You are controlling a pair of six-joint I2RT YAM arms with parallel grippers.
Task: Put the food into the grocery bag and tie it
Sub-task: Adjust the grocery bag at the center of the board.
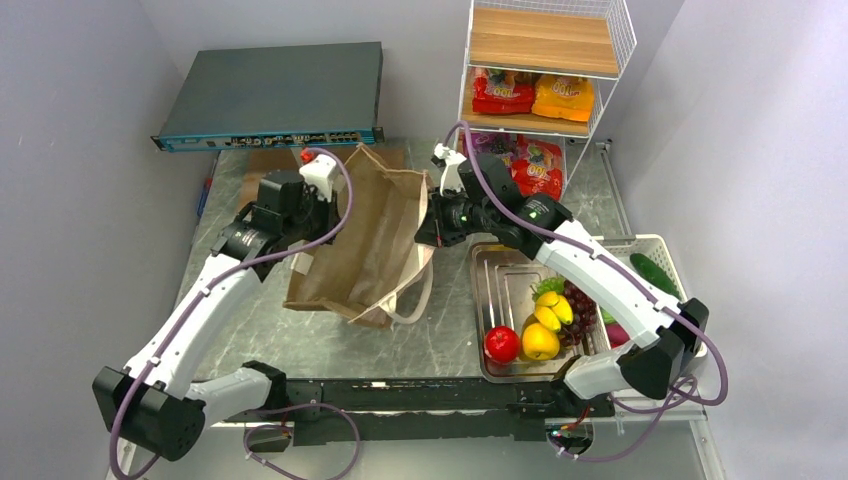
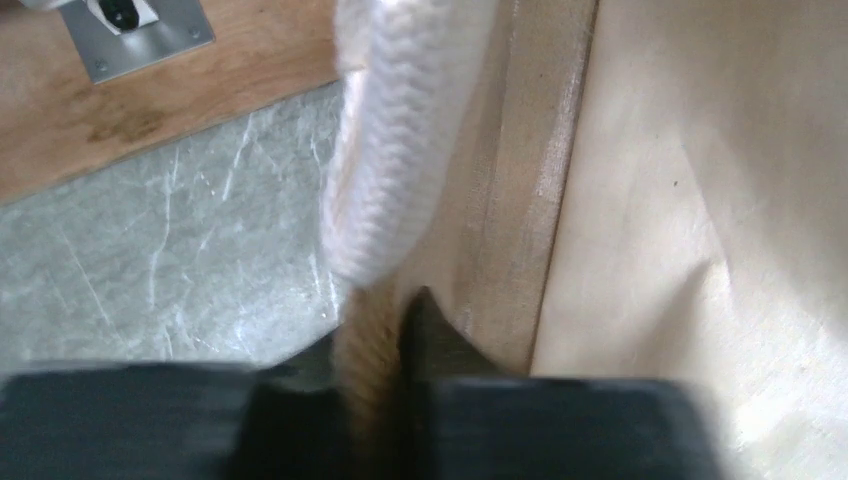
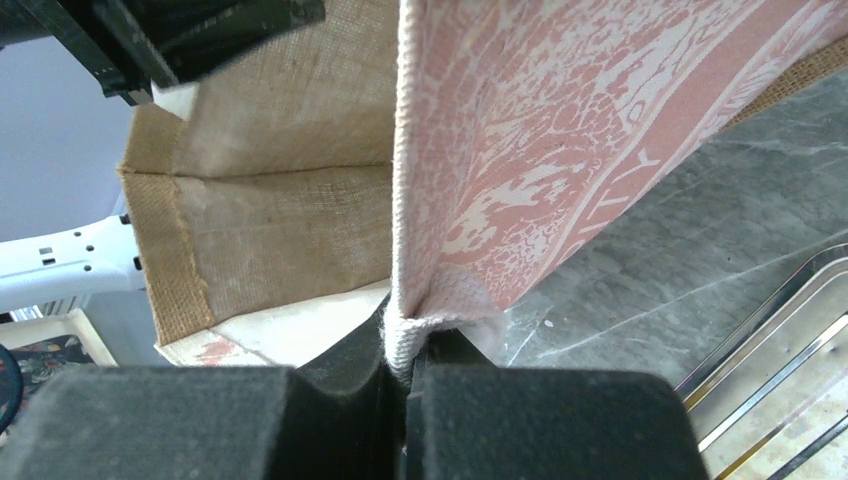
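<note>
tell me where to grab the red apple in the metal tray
I'd grip the red apple across its round middle, coming straight down from above and squeezing far-to-near: the yellow-orange fruit crowds its right side, while bare metal tray lies beyond it.

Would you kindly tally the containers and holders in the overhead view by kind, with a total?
grocery bag: 1
metal tray: 1
white basket: 1
wire rack: 1
Total: 4
</note>
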